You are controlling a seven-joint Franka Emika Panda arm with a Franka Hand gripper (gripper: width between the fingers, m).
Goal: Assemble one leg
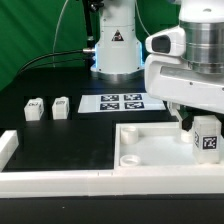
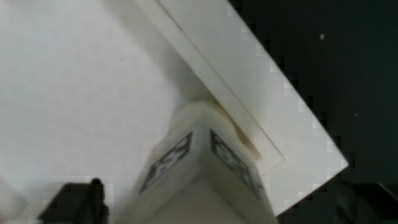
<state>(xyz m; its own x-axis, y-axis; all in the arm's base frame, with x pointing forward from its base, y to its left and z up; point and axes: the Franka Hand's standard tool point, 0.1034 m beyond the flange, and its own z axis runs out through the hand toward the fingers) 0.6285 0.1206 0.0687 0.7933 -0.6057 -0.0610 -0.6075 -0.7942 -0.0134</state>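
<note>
One leg (image 1: 207, 136), a white block with a black-and-white tag facing the camera, stands upright in the near corner socket of the large white tray-like part (image 1: 150, 150), at the exterior view's right. My gripper (image 1: 198, 128) hangs straight over this leg, jaws open around it. One dark finger (image 1: 183, 122) stands apart from its side. In the wrist view the leg (image 2: 199, 165) rises toward the camera from the tray-like part (image 2: 89, 90). A dark finger (image 2: 75, 202) shows beside it with a gap between them. Two more legs (image 1: 34, 107) (image 1: 62, 105) lie on the black table at the exterior view's left.
The marker board (image 1: 122, 102) lies flat behind the tray-like part. A white L-shaped rail (image 1: 40, 178) runs along the front edge and up the left side. The arm's base (image 1: 115, 45) stands at the back, with cables trailing to the left.
</note>
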